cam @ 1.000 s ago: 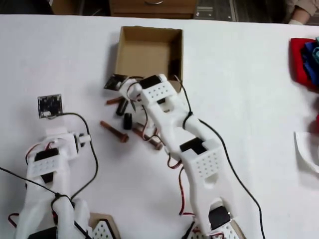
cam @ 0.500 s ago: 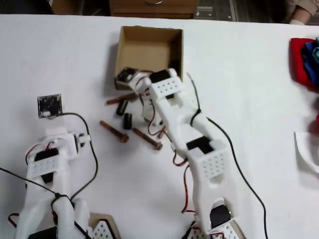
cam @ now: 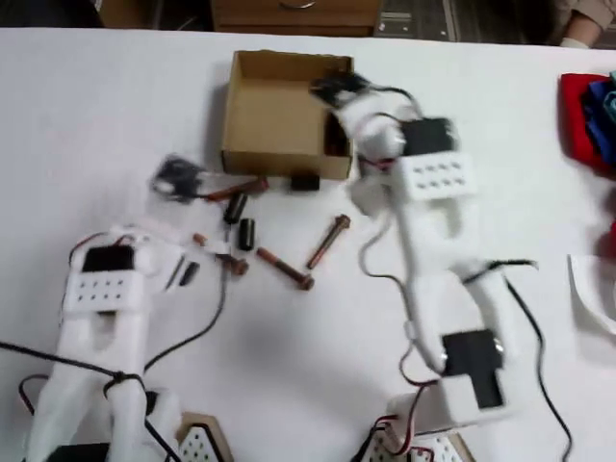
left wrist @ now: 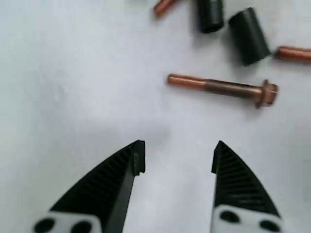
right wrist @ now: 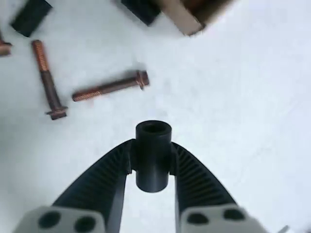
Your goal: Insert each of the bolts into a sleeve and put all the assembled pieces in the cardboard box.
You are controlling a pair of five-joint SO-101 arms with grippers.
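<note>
The cardboard box (cam: pixel 274 106) stands open at the back centre of the table. In front of it lie several copper bolts (cam: pixel 285 269) and three black sleeves: two (cam: pixel 236 207) (cam: pixel 247 233) side by side and one (cam: pixel 305 181) against the box's front wall. My right gripper (right wrist: pixel 151 156) is shut on another black sleeve (right wrist: pixel 153 145), held upright above the table near the box's front right corner (right wrist: pixel 192 19), with two bolts (right wrist: pixel 111 86) beyond it. My left gripper (left wrist: pixel 177 155) is open just short of a bolt (left wrist: pixel 223 88), with two sleeves (left wrist: pixel 249 36) past it.
A red and blue cloth (cam: pixel 589 106) lies at the right edge and a white object (cam: pixel 592 298) sits below it. Black cables (cam: pixel 207 318) trail from both arms across the table. The table's left part is bare white.
The right arm has lifted away from the pile and swung right, towards the box's front right corner. The left arm has reached forward to the bolts. The bolts and sleeves seen lying on the table before have not shifted.
</note>
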